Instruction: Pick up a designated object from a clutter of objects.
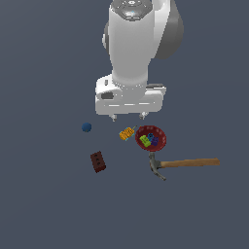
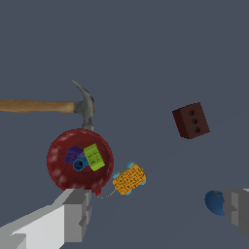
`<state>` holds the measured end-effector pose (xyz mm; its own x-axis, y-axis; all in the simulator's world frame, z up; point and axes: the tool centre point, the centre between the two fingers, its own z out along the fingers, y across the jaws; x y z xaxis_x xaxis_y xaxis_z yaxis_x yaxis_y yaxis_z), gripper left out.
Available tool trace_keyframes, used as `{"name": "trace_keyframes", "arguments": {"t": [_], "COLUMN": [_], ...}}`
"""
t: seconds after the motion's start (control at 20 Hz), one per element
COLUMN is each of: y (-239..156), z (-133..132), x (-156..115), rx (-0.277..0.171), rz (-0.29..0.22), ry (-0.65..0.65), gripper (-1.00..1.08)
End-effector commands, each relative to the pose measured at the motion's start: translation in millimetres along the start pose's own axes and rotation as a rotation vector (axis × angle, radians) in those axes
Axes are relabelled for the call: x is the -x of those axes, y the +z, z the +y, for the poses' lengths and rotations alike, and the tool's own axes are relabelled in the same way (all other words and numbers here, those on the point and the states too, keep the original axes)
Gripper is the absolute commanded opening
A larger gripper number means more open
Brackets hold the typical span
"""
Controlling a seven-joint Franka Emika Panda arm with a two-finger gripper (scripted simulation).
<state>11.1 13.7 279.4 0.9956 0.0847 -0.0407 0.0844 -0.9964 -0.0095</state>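
Note:
The dark red-brown brick (image 1: 98, 162) lies on the grey floor toward the exterior view's left, apart from the other items; the wrist view shows it (image 2: 191, 120) with small dark holes on its face. My gripper (image 1: 129, 116) hangs above the clutter, high over the orange ridged piece (image 1: 127, 133), with jaws spread wide and nothing between them. In the wrist view one finger (image 2: 73, 214) sits by the red bowl and the other finger (image 2: 238, 209) by the blue ball. The brick is away from the gripper, unheld.
A red bowl (image 1: 162, 141) (image 2: 58, 168) holds coloured blocks. A wooden-handled hammer (image 1: 187, 164) (image 2: 44, 105) lies beside it toward the exterior view's right. A small blue ball (image 1: 86, 127) (image 2: 214, 202) sits at the left. The orange piece shows in the wrist view (image 2: 129, 179).

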Motion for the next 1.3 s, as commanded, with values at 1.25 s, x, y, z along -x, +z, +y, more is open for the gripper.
{"name": "trace_keyframes", "arguments": {"t": [1.25], "y": [187], "z": [137], "x": [-54], "rx": [0.014], "rz": [0.037], "ry": [-0.328], "gripper": [1.00]}}
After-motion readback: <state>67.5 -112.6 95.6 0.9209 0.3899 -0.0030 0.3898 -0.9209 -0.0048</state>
